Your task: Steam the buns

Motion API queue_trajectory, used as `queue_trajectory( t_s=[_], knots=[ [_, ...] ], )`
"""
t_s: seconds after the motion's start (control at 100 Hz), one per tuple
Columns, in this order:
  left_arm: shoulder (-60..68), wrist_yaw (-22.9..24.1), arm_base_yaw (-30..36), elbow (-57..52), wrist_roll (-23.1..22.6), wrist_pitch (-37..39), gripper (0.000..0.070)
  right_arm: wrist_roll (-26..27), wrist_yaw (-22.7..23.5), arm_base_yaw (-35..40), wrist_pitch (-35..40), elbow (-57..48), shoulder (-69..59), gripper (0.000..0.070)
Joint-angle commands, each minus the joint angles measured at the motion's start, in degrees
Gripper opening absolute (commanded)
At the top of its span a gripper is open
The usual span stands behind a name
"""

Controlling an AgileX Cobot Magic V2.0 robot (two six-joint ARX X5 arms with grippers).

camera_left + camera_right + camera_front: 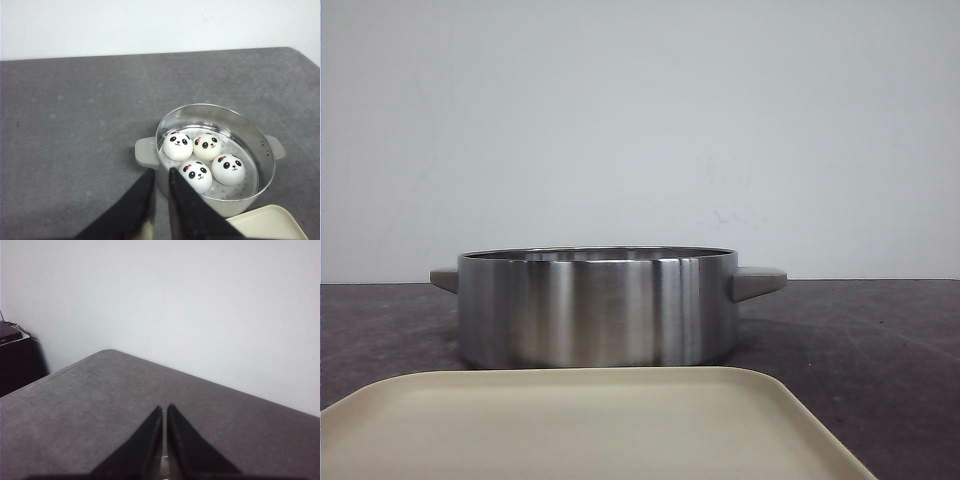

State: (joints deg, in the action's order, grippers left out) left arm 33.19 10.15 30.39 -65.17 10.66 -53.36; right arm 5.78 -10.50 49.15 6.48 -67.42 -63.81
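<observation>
Four buns in steel pot; both tools idle.

Left tool nearly closed, empty, above pot's near rim. Buns clustered on pot floor, touching. Likely light, soft, glossy-slick: pinch gently across dome sides. Right tool closed, empty, over bare table.

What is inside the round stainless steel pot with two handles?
The left wrist view shows four white panda-faced buns sitting on a perforated steamer plate inside the steel pot. Whatever lies below that plate is covered. In the front view, the pot wall hides everything inside.
</observation>
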Motion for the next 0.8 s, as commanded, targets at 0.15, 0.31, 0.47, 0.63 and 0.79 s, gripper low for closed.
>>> queue_trajectory(
  t_s=[0.15, 0.31, 0.47, 0.63, 0.79],
  knots=[
    [-0.6, 0.0, 0.2, -1.0, 0.3, 0.7, 0.0003, -0.5, 0.0, 0.7, -0.5, -0.7, -0.5, 0.0008],
    [-0.6, 0.0, 0.2, -1.0, 0.3, 0.7, 0.0003, -0.5, 0.0, 0.7, -0.5, -0.7, -0.5, 0.0008],
    [-0.6, 0.0, 0.2, -1.0, 0.3, 0.6, 0.0003, -0.5, 0.0, 0.6, -0.4, -0.7, -0.5, 0.0008],
    [-0.6, 0.0, 0.2, -1.0, 0.3, 0.6, 0.0003, -0.5, -1.0, -0.2, 0.5, -0.7, -0.4, 0.0008],
    [-0.6, 0.0, 0.2, -1.0, 0.3, 0.6, 0.0003, -1.6, -2.5, -2.2, 6.5, -0.2, 1.2, 0.0008]
  ],
)
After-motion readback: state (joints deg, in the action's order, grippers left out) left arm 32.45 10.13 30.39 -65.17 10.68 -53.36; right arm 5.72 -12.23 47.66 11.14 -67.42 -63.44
